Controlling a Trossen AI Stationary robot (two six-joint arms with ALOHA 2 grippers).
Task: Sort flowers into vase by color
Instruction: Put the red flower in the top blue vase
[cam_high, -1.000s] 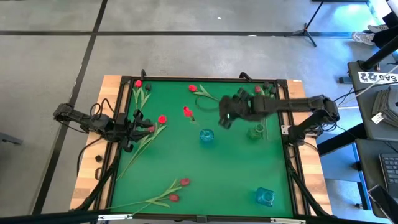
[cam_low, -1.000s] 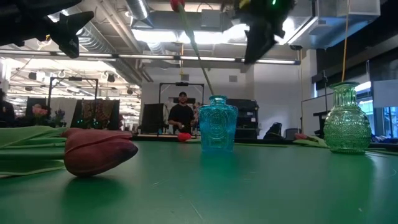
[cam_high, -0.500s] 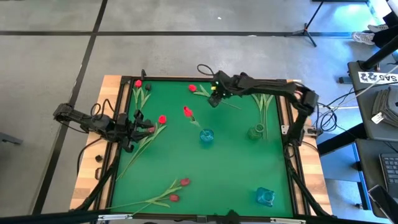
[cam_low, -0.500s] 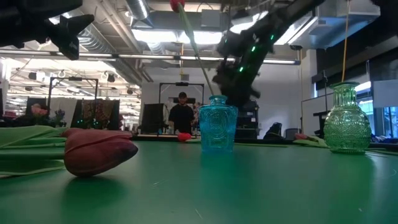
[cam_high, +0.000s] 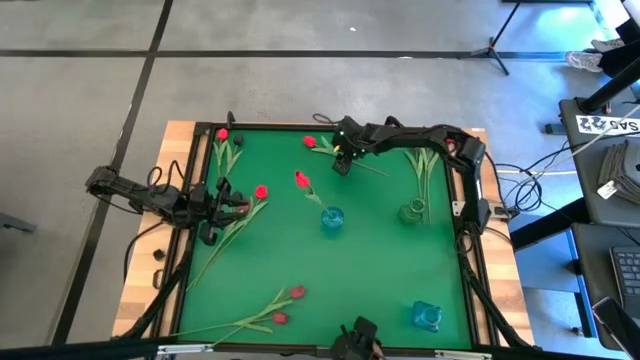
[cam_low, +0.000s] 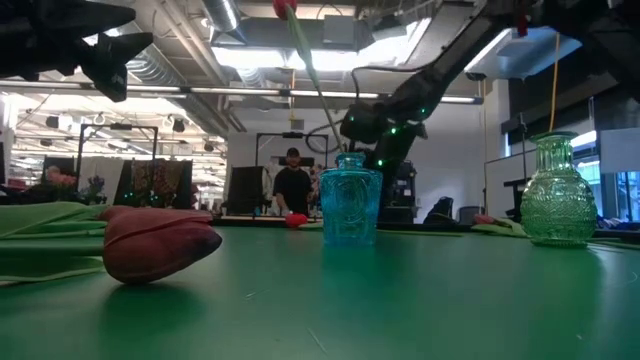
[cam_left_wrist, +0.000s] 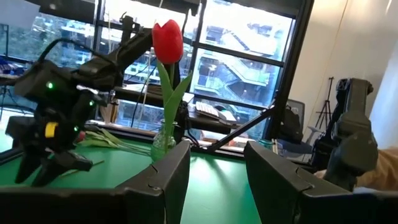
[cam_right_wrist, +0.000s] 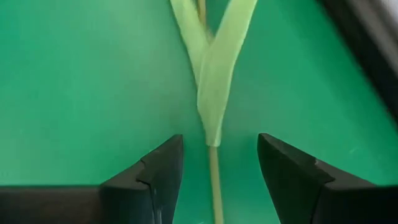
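Thin green tulip stem with pale leaves, flat on green desk, between spread, unclenched right tool fingers.

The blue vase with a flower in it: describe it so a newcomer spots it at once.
On the green table, look near the middle. The small blue vase there holds one red tulip; the other blue vase, by the near right corner, is empty.

A green worktop with a wooden border stands on a grey concrete floor. Beyond it, a person in dark clothing stands in the room, under bright ceiling lights. A tripod stands nearby.
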